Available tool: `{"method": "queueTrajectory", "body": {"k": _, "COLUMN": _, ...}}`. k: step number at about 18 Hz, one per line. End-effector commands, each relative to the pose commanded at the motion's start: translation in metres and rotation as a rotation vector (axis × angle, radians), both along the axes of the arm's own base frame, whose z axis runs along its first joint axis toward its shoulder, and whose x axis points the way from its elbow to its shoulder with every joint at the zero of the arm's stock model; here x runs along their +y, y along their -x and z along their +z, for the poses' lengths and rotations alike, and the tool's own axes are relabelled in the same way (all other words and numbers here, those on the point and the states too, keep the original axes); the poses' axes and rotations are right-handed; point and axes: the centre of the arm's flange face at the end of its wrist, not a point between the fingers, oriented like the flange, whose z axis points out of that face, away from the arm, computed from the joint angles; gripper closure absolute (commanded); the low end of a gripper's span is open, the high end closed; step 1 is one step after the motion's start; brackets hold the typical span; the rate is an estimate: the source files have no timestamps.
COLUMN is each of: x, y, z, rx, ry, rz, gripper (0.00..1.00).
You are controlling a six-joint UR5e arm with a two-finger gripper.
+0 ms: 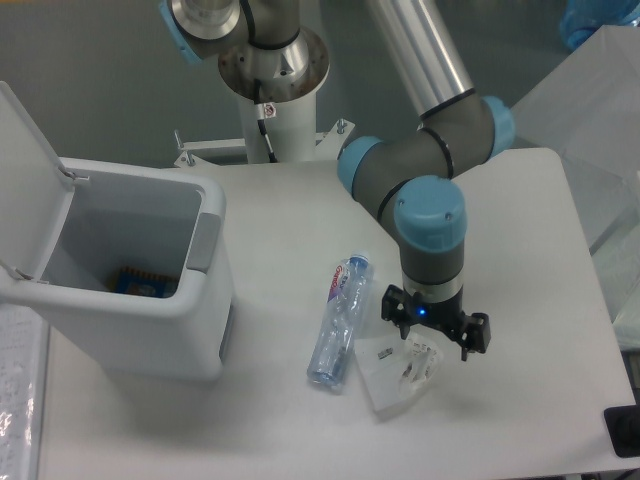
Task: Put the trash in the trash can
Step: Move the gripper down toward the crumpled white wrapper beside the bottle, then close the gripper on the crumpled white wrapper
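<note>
— What surrounds the work area?
— A pale grey table [280,210] with rounded corners fills most of the view. Behind it the floor [90,90] is dull grey-green and evenly lit.

— Anything at the edges?
— At the upper right, sheets of clear plastic [590,100] hang beside the table, with something blue [590,20] in the corner. At the lower left lies a strip of crinkled clear wrap [15,400]. A small black object [625,430] sits at the lower right edge.
</note>
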Motion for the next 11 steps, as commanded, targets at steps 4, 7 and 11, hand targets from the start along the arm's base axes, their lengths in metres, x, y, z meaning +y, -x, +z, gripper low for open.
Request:
{"method": "queueTrajectory", "body": {"k": 4, "x": 0.011, "y": -0.004, "z": -0.015, "rx": -0.01, "ry": 0.008, "rz": -0.02, "gripper": 0.0}}
{"method": "queueTrajectory", "body": {"k": 7, "x": 0.023, "y": -0.008, "z": -0.03, "rx": -0.017, "ry": 0.029, "rz": -0.032, "gripper": 0.0}}
{"method": "queueTrajectory", "body": {"k": 11, "x": 0.024, "y": -0.008, "z": -0.039, "rx": -0.007, "ry": 0.065, "rz": -0.033, "gripper": 0.15}}
